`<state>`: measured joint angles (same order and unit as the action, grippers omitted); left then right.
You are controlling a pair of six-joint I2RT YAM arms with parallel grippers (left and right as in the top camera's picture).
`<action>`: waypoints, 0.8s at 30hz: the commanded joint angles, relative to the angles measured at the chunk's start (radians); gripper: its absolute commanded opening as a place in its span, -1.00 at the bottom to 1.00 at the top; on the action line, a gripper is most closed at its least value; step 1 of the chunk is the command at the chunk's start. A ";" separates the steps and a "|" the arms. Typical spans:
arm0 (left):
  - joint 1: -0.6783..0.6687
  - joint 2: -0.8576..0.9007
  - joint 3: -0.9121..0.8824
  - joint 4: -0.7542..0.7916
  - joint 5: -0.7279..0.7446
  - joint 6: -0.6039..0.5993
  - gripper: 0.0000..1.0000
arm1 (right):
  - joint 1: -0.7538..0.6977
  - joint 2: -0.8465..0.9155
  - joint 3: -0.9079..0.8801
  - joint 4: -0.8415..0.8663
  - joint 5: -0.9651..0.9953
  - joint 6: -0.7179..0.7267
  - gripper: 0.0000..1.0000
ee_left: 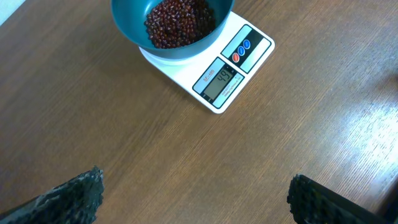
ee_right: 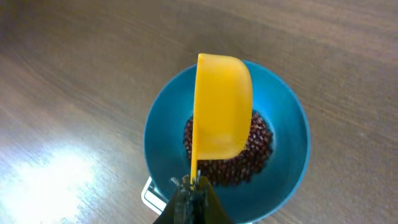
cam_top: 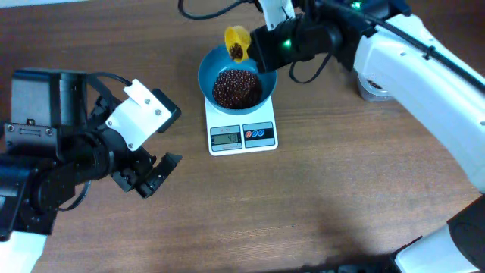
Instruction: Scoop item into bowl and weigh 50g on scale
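The teal-blue bowl (cam_top: pixel 258 83) stands on the white scale (cam_top: pixel 267 139), with a heap of dark reddish-brown beans (cam_top: pixel 234 87) inside. My right gripper (cam_top: pixel 259 47) is shut on the handle of a yellow scoop (cam_top: pixel 236 42), held tipped on its side over the bowl's far rim with a few beans in it. From the right wrist the scoop (ee_right: pixel 222 106) hangs above the beans (ee_right: pixel 258 155) in the bowl (ee_right: pixel 292 130), gripper (ee_right: pixel 194 186) clamped on its thin handle. My left gripper (cam_top: pixel 155 173) is open over bare table at the left; its fingertips (ee_left: pixel 81 193) frame the scale (ee_left: pixel 214 78) and bowl (ee_left: pixel 130 28).
A clear tub (cam_top: pixel 373 88) peeks out behind the right arm at the back right. The wooden table (cam_top: pixel 318 205) stretches out in front of the scale. The left arm's bulk fills the left side.
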<state>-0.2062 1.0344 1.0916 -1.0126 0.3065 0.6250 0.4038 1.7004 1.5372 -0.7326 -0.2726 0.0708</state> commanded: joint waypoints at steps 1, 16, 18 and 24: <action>0.005 0.000 0.018 0.000 0.001 0.012 0.98 | 0.001 -0.021 0.019 0.000 0.038 -0.014 -0.92; 0.005 0.000 0.018 0.000 0.001 0.012 0.97 | 0.002 -0.029 0.036 -0.051 0.098 -0.040 -0.91; 0.005 0.000 0.018 0.000 0.001 0.012 0.98 | -0.005 -0.026 0.036 -0.061 0.092 -0.040 -0.91; 0.005 0.000 0.018 0.000 0.001 0.012 0.98 | -0.035 -0.025 0.036 -0.053 -0.091 0.023 -0.91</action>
<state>-0.2062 1.0344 1.0916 -1.0126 0.3065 0.6250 0.3958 1.7000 1.5452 -0.7887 -0.2504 0.0525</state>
